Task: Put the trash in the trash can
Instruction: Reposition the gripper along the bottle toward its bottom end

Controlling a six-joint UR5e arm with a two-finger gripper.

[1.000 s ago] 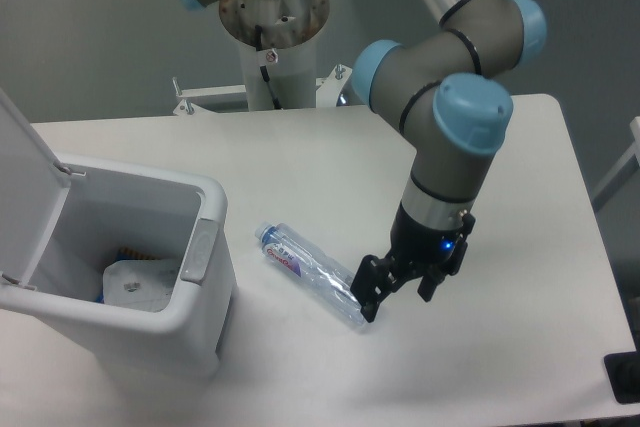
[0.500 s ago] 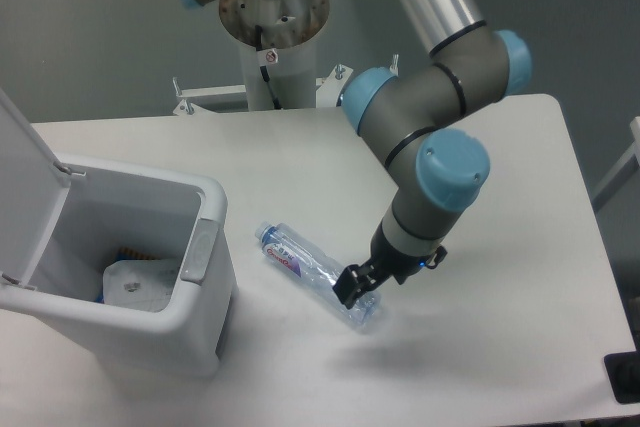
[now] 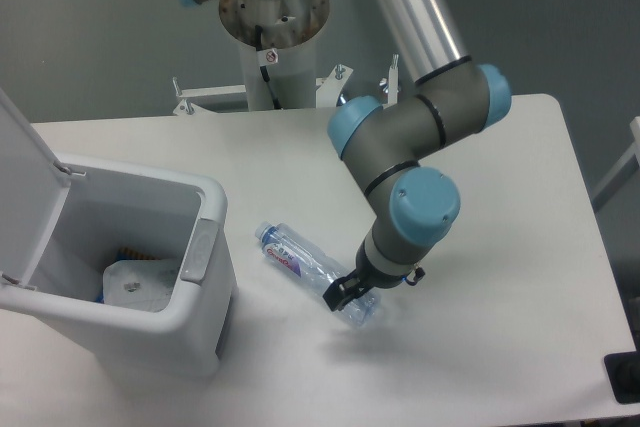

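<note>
**A:** What is shown on the table [image 3: 520, 247]?

**B:** A white table is seen from above and in front. A bin [image 3: 150, 332] is placed at the left edge, its lid [image 3: 22, 182] swung up and back at the far left, and a grey latch [image 3: 197, 250] is mounted on the rim facing the middle of the table. Inside the bin, a white crumpled wrapper [image 3: 133, 285] is seen lying on the bottom, with a small bit of something orange and blue beside it (too small to be identified).

**A:** And where is the bottle found?

**B:** The bottle [image 3: 305, 265] is laid flat on the table, just right of the bin and apart from it. It is clear and crushed, with a blue-red label near its neck. Its cap end is pointed up-left toward the bin, and its base is pointed down-right.

**A:** How is the arm positioned?

**B:** The arm [image 3: 420, 137], grey with blue joint caps, is reached down from the upper middle of the view, and its wrist is bent over the bottle's base end. The gripper [image 3: 345, 294] is over that end, with dark fingers [image 3: 334, 296] partly seen there.

**A:** Is the bottle gripped?

**B:** That cannot be told. The fingers are largely hidden by the wrist, and only a small dark part is visible at the bottle, so whether they are closed around it or not is not shown. The bottle is seen resting on the table.
</note>
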